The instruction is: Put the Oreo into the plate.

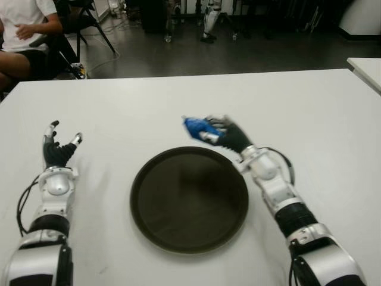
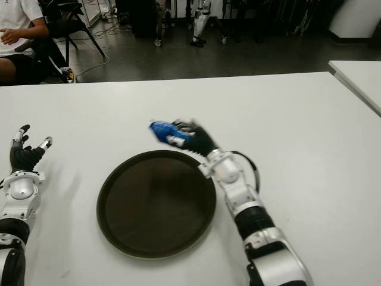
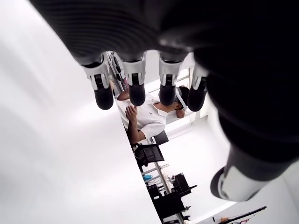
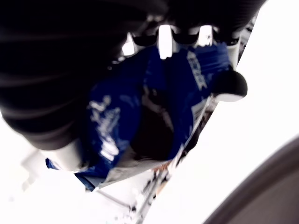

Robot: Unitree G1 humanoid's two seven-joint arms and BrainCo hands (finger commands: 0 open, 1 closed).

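Clearly the right hand point(image 1: 221, 134) clutched the blue foil Oreo packet point(image 1: 197, 128) just beyond the round dark plate's point(image 1: 143, 205) far rim; it needed carrying inward over the middle before letting go. Left hand point(image 1: 58, 149) showed spread, empty, over the white counter point(image 1: 309, 113).

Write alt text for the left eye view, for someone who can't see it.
The robot's right hand grips a blue Oreo packet just past the far rim of a round dark plate, which holds nothing, on a white table. Its left hand shows on the left of the plate, fingers open, holding nothing. A seated person is beyond the table's far left corner.
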